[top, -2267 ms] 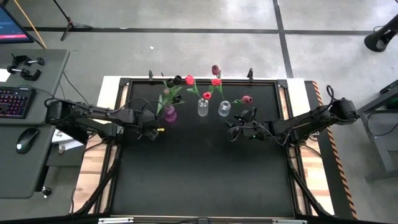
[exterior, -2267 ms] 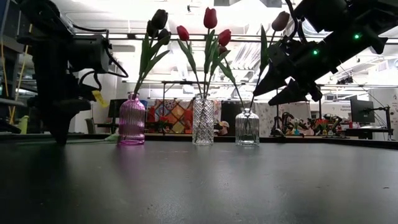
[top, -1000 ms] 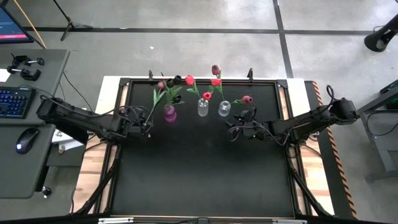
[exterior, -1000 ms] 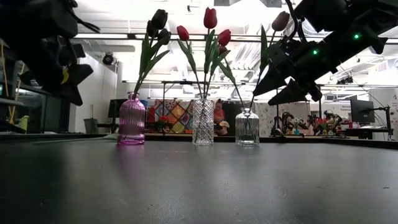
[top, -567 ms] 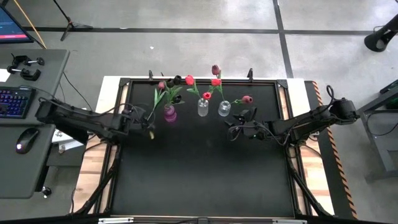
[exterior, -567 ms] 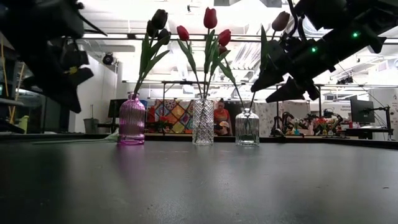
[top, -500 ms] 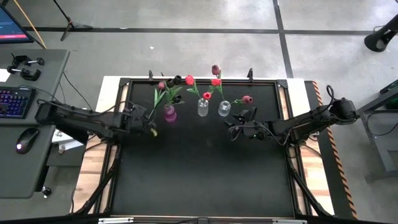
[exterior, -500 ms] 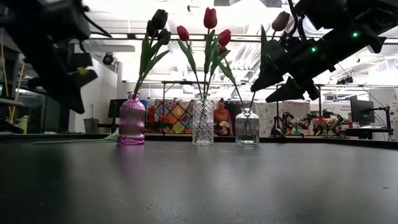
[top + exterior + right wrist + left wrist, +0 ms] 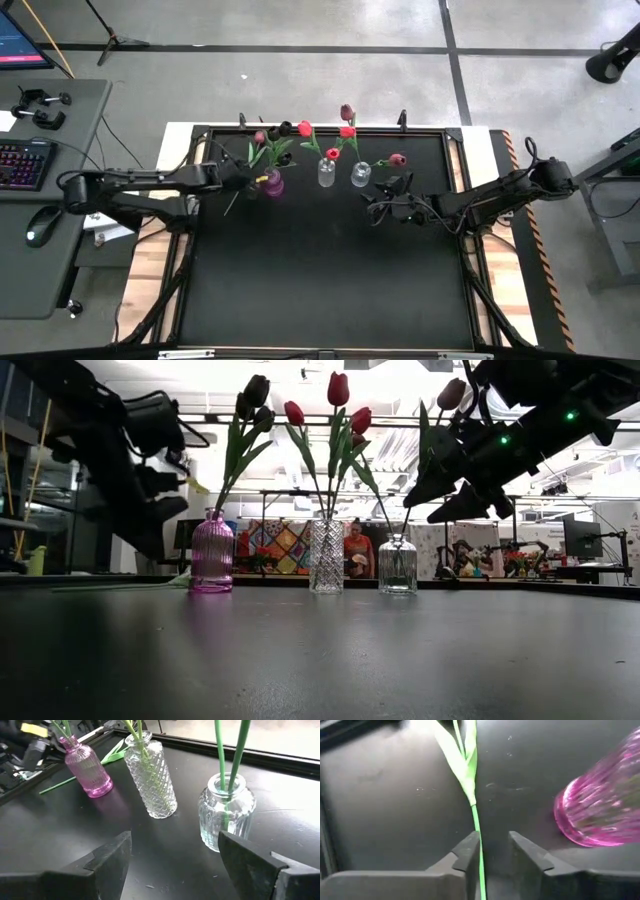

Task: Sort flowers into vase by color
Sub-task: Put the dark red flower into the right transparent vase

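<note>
Left tool (image 9: 494,851) parted round a stem (image 9: 476,822) (untouched); right tool (image 9: 172,857) agape.

My table (image 9: 320,270) has a flat black top inside a dark frame. Three vases stand on it in a row near the far edge: a pink ribbed vase (image 9: 272,183) toward my left, a tall clear patterned vase (image 9: 326,173) in the middle, and a short clear vase (image 9: 360,175) toward my right. A loose green stem (image 9: 80,777) lies flat beside the pink vase.
</note>
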Available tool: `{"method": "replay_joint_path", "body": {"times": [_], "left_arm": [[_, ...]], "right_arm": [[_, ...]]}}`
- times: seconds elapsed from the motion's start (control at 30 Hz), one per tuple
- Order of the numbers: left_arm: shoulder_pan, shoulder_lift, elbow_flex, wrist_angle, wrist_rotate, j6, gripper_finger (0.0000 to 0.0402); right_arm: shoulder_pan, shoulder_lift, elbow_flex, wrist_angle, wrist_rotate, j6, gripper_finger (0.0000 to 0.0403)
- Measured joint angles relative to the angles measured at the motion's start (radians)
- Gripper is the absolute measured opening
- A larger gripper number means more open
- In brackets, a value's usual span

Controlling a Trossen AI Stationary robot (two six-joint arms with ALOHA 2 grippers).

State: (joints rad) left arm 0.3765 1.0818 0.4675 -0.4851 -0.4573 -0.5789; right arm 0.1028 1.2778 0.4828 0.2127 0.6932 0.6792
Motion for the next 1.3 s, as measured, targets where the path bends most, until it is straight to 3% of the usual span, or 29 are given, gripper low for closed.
{"method": "replay_joint_path", "body": {"times": [0.33,0.5,0.8,0.97,1.17,1.3], "left_arm": [[0.118,0.116,0.0,0.042,0.071,0.051,0.0162],[0.155,0.167,0.0,0.114,0.134,0.085,0.0168],[0.202,0.229,0.0,0.146,0.135,0.099,0.0166],[0.206,0.266,0.005,0.153,0.138,0.109,0.013],[0.201,0.285,0.004,0.161,0.118,0.139,0.0014],[0.182,0.275,0.003,0.153,0.065,0.148,0.0004]], "right_arm": [[0.0,0.0,0.0,-0.001,-0.009,0.001,0.0286],[0.0,0.0,0.0,-0.001,-0.009,0.001,0.0286],[0.0,0.0,0.0,-0.001,-0.009,0.001,0.0286],[0.0,0.0,0.0,-0.001,-0.009,0.003,0.0286],[0.0,0.0,0.0,-0.001,-0.01,0.013,0.0286],[0.0,0.0,0.0,-0.002,-0.013,0.013,0.0286]]}}
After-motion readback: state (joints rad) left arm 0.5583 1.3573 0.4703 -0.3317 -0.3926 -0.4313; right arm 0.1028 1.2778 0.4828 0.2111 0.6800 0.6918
